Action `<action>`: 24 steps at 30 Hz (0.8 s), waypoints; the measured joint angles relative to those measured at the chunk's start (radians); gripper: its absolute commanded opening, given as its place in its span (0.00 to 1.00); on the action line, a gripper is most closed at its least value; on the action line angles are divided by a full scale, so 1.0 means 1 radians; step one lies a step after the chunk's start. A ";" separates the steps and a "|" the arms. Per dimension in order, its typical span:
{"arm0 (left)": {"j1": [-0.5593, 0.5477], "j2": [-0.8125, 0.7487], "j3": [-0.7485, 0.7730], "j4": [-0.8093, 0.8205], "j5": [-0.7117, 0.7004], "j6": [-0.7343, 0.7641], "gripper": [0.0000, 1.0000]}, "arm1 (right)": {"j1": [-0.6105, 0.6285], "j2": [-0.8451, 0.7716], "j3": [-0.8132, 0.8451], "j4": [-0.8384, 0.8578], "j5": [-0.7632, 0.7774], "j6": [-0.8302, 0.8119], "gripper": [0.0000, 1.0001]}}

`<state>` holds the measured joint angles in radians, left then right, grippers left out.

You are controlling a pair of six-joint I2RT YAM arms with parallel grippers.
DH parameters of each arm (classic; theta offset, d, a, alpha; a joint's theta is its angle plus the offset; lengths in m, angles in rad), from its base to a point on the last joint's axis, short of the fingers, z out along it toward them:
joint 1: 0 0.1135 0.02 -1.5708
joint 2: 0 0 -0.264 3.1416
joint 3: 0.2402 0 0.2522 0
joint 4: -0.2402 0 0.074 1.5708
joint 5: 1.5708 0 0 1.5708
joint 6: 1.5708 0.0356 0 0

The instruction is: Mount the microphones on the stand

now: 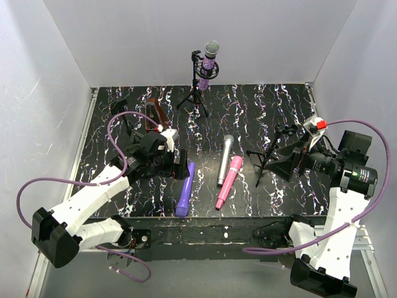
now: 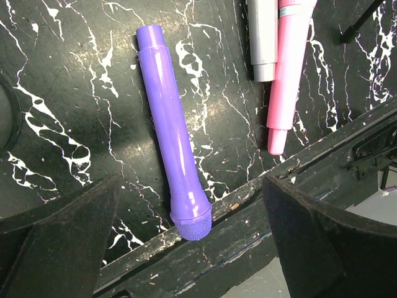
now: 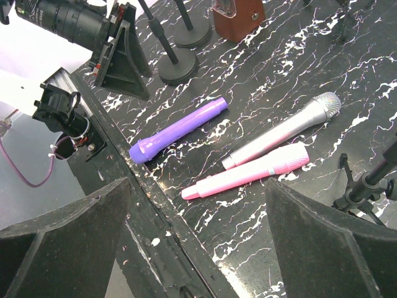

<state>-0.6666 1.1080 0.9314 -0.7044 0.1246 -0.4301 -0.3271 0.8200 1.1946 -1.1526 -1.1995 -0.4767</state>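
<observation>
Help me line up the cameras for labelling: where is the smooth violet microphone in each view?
Top external: violet microphone lies lower centre, by the near edge of the table.
Left wrist: centre, head towards the bottom.
Right wrist: left of centre, diagonal.
Shared landmark: the pink microphone, lying near it in all three.
</observation>
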 measured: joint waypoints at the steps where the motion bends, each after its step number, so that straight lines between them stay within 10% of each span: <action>1: -0.001 0.001 0.000 0.000 -0.003 0.000 0.98 | 0.000 0.000 0.000 0.000 0.000 0.000 0.95; 24: -0.023 0.019 0.000 -0.043 -0.041 0.003 0.98 | 0.000 0.013 0.000 -0.041 0.010 -0.066 0.95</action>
<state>-0.6895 1.1271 0.9314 -0.7475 0.0837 -0.4267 -0.3267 0.8326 1.1946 -1.1934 -1.1900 -0.5426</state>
